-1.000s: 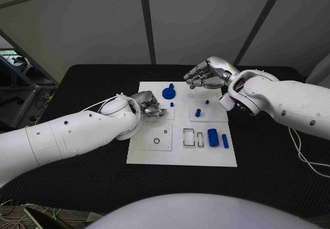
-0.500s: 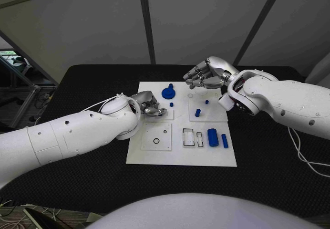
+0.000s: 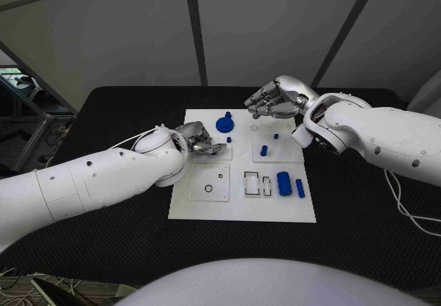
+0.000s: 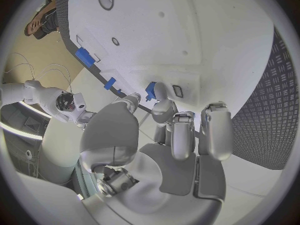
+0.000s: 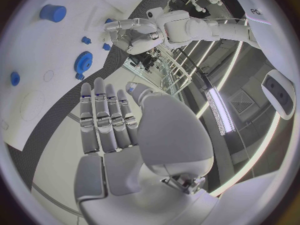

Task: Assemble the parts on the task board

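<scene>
Left arm reaches in across the bench, forearm angled up toward centre; left robot hand low, fingers curled inward, and a small blue piece sits at the fingertips, let go, with the thumb open away from it. Right arm bent at the elbow, forearm turned back toward centre. Right robot hand raised, fingers together and bent forward, holding nothing.

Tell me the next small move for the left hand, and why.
Probably ease the left hand away, as its piece is already seated. In the left wrist view its fingers have released a small blue part standing in the task board, beside a small slot. The right hand hovers apart at the far edge.
</scene>
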Available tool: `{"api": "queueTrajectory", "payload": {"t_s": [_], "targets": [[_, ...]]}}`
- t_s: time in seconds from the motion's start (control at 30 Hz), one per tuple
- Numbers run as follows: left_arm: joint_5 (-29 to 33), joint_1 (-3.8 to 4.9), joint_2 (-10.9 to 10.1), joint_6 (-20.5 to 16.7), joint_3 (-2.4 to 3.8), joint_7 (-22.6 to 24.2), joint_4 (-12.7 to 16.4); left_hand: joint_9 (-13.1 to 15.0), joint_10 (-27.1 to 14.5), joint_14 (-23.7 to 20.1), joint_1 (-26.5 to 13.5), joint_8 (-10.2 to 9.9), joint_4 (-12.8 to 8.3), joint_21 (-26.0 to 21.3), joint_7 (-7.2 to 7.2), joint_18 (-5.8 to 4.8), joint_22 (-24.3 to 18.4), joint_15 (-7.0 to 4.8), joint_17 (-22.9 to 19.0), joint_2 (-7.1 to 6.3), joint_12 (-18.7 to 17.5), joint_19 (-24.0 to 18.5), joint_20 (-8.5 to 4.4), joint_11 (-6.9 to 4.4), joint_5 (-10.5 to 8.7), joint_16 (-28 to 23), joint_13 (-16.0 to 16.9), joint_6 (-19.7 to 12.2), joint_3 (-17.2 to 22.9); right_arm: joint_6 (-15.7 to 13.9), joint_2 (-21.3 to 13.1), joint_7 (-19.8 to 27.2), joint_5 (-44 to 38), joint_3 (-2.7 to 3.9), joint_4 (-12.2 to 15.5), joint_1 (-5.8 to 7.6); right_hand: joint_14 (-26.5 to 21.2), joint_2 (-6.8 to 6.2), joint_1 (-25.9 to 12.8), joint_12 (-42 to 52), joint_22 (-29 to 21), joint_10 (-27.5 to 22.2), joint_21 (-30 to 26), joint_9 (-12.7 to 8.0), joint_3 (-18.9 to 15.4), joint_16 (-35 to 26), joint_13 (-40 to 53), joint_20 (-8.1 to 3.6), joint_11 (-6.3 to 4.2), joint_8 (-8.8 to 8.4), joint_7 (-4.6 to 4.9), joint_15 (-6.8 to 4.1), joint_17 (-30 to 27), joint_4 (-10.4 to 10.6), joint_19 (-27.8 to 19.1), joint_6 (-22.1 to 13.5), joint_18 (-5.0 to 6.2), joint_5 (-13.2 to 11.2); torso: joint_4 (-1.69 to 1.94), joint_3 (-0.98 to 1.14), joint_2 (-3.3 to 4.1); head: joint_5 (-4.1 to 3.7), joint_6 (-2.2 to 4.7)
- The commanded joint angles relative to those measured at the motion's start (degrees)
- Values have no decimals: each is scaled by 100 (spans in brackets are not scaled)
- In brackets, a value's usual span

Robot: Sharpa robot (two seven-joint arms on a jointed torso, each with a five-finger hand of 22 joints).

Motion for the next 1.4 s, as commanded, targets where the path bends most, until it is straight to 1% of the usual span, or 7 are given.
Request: {"api": "queueTrajectory", "payload": {"t_s": [0.03,0.33,0.67,1.07,1.17,1.27,1.4], "targets": [[37,3,-2,-62,1,-5,10,13,38,588,-20,-26,2,-13,-3,-49,910,-26,1455,85,23,119,3,14,30,-23,7,48,-180,-11,-3,47,-2,3,6,9,-48,19,-25,8,-6,-34,-18,6,31,-18,-5,22,-4,-40,36,-5,-6,3,0,0,67,35,-1,1,6,-2,0],[47,1,-11,-106,55,-3,30,21,31,588,-55,-32,8,-29,-1,-46,907,-25,1455,154,12,115,4,17,29,-23,-5,45,-337,-8,-4,48,-2,3,0,9,-48,19,-25,8,-6,-34,-18,6,31,-18,-5,22,-4,-40,36,-5,-6,3,0,0,67,35,1,-5,3,-7,0],[67,-3,-82,-26,348,-3,89,23,5,588,-55,-41,1,-92,3,-32,876,-25,1453,186,-31,88,4,20,31,-25,-63,30,-391,-21,-7,47,-2,3,-2,6,-54,19,-32,9,-7,-36,-29,6,35,-16,-5,25,-3,-40,38,-3,-10,2,0,-2,68,37,1,-4,1,-22,0],[119,-1,-217,240,632,4,189,24,-67,586,27,-66,-12,-195,23,-10,827,-15,1447,246,-120,42,10,36,33,-28,-172,-31,-444,-33,-10,47,-2,3,-23,-4,-54,19,-32,9,-7,-36,-29,6,35,-16,-5,25,-3,-40,38,-3,-10,2,0,-2,68,37,6,-3,-3,-37,0],[202,6,-253,314,690,27,184,8,-272,582,339,-144,-97,-450,78,43,699,12,1434,293,-388,-78,29,83,31,-38,-508,-187,-413,-36,-12,48,-2,3,-25,-5,-54,19,-32,9,-7,-36,-29,6,35,-16,-5,25,-3,-40,38,-3,-10,2,0,-2,68,37,6,-1,-5,-42,0],[524,33,-298,390,766,101,132,-106,-1091,456,826,-411,-193,-1050,276,153,400,151,1062,333,-1493,-371,130,256,27,-305,-1816,-555,-310,-49,-15,46,-2,3,-32,-6,-57,17,-33,9,-7,-38,-34,5,37,-16,-5,26,-3,-42,38,-2,-12,0,0,-5,68,38,7,-1,-5,-42,0],[1067,148,-332,597,844,328,-62,-346,-1470,71,1310,-786,-324,-2081,511,330,-115,336,166,386,-1806,-911,292,461,21,-1020,-2054,-875,-130,-72,-19,48,-2,3,-52,-7,-59,20,-20,9,-7,-40,-40,5,47,-14,-5,26,-4,-42,36,-3,-15,-13,1,-7,70,40,3,-4,-6,-32,28]]}}
